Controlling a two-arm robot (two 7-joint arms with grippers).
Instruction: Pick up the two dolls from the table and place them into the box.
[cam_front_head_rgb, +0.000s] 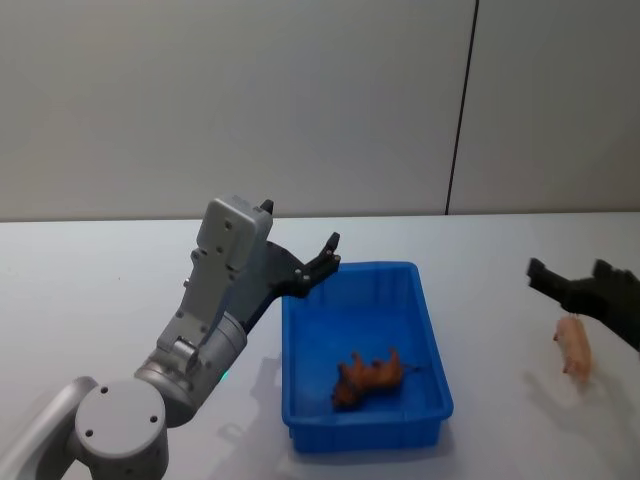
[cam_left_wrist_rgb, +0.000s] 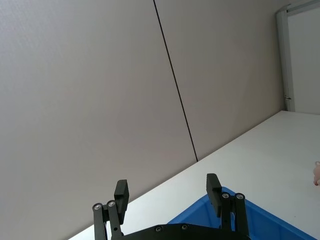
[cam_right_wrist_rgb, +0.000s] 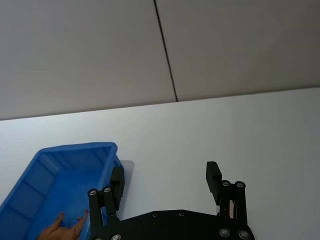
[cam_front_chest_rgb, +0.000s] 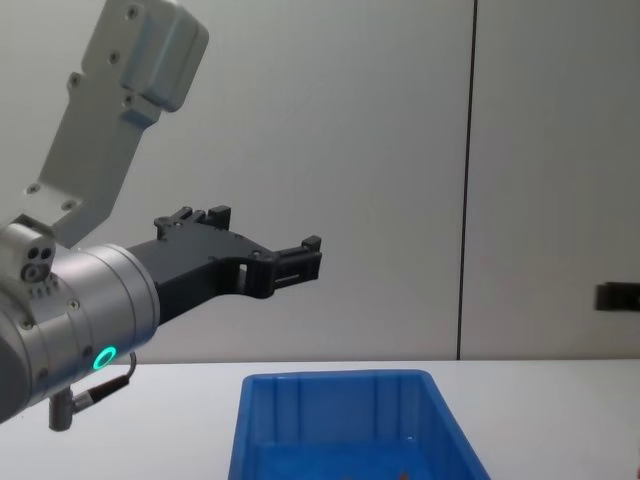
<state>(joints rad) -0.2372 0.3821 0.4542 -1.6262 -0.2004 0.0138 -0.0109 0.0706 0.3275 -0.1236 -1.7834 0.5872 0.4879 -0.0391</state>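
Two dolls, one box and two grippers share a white bench (cam_front_head_rgb: 100, 290). The single blue box (cam_front_head_rgb: 370, 436) sits near the middle of the bench, long side running near to far, its ribbed inner walls showing. One doll is inside it: the reddish-brown doll (cam_front_head_rgb: 368, 378) lies on the box floor toward the near end. The other, the paler tan-pink doll (cam_front_head_rgb: 574, 346), lies on the bare bench well to the right of the box.

The right gripper (cam_front_head_rgb: 570, 275) hangs above the tan-pink doll at the right edge of the head view. Its two black fingers are spread wide and grip nothing; whether any part of it touches the doll cannot be told. The left gripper (cam_left_wrist_rgb: 167, 190) is raised clear of the bench by the box's far-left corner and points toward the far wall. Its two fingers are likewise spread wide with nothing between them. In the chest view it stands high above the box's rim, and one green ring light (cam_front_chest_rgb: 103, 357) glows on the grey arm behind it.

Behind the bench runs a plain grey wall (cam_front_head_rgb: 250, 100), split by one dark vertical seam (cam_front_head_rgb: 461, 110).
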